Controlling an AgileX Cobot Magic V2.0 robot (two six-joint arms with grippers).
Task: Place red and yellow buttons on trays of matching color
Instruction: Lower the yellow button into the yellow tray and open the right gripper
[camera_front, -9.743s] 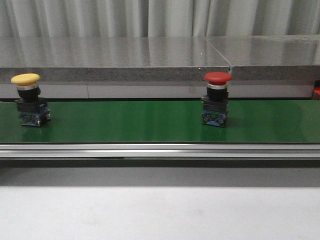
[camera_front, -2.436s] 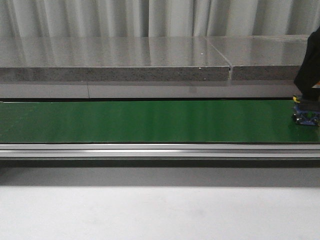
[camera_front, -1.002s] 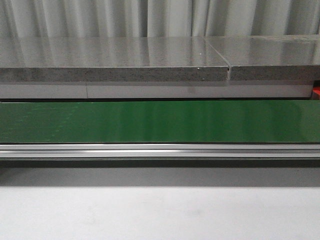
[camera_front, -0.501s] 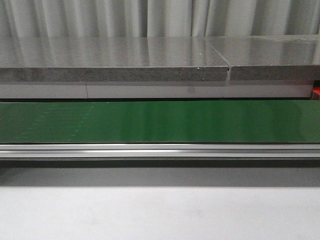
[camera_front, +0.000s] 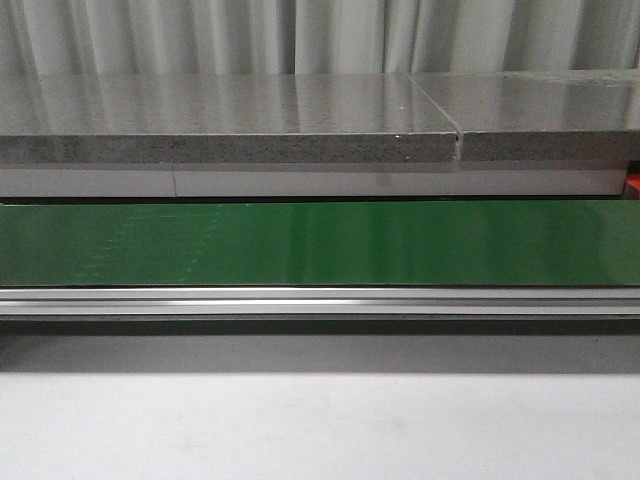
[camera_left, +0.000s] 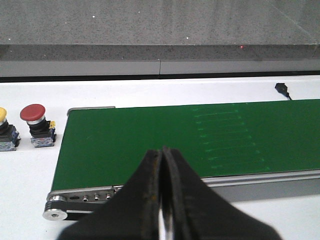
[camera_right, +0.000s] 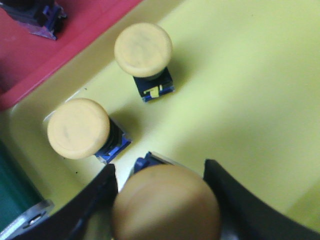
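My right gripper (camera_right: 162, 192) is shut on a yellow button (camera_right: 165, 205), its fingers either side of the cap, low over the yellow tray (camera_right: 250, 90). Two more yellow buttons (camera_right: 143, 49) (camera_right: 78, 128) stand in that tray. The red tray (camera_right: 85, 25) adjoins it and holds a button base (camera_right: 35, 17) at the frame's corner. My left gripper (camera_left: 162, 152) is shut and empty over the near edge of the green belt (camera_left: 150, 140). A red button (camera_left: 34, 125) and a yellow button (camera_left: 2, 131) stand on the white table beyond the belt's end. The front view shows no button and no gripper.
The green belt (camera_front: 320, 243) runs across the front view with an aluminium rail (camera_front: 320, 300) in front and a grey stone ledge (camera_front: 230, 120) behind. A sliver of red (camera_front: 633, 183) shows at the far right. A black cable end (camera_left: 283, 89) lies on the table past the belt.
The two buttons seen on the belt have gone from the front view. The right arm, at the belt's right end on a button earlier, has left that view. The right gripper is moving.
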